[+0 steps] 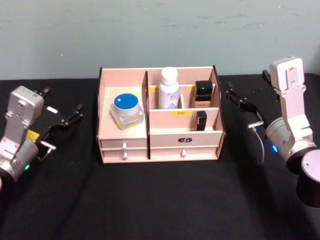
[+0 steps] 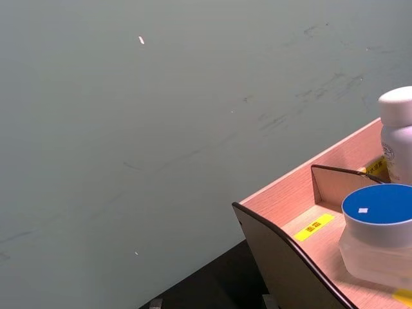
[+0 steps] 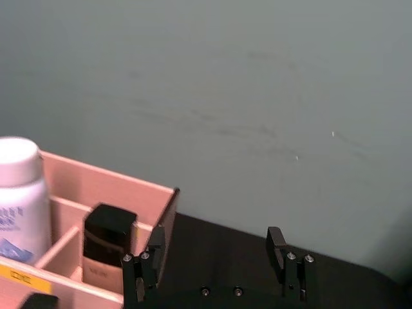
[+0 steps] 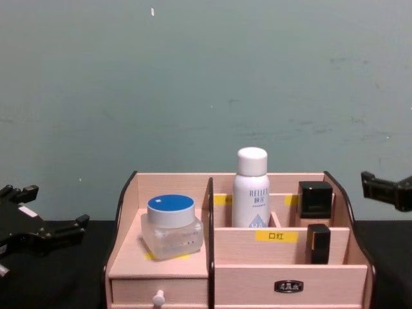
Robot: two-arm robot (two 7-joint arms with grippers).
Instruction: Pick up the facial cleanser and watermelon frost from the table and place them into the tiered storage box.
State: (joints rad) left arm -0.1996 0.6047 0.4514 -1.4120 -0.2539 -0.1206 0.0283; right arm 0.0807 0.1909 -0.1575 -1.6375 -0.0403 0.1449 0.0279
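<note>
The tiered storage box (image 1: 123,136) stands mid-table. Its left tray holds a clear jar with a blue lid (image 1: 126,110). A white bottle with blue print (image 1: 169,89) stands upright in a rear compartment. I cannot tell which of these is the facial cleanser and which the watermelon frost. My left gripper (image 1: 61,102) hovers open and empty left of the box. Right of the box my right gripper (image 1: 247,85) is open too, with nothing between its fingers (image 3: 148,261). The jar (image 2: 378,235) and the bottle (image 3: 19,193) also appear in the wrist views.
Two small black cosmetic items (image 1: 203,94) (image 1: 201,120) occupy the box's right compartments. Three small drawers (image 1: 184,140) run along its front. The black tabletop (image 1: 160,200) spreads before the box, and a grey-green wall (image 4: 206,84) rises close behind.
</note>
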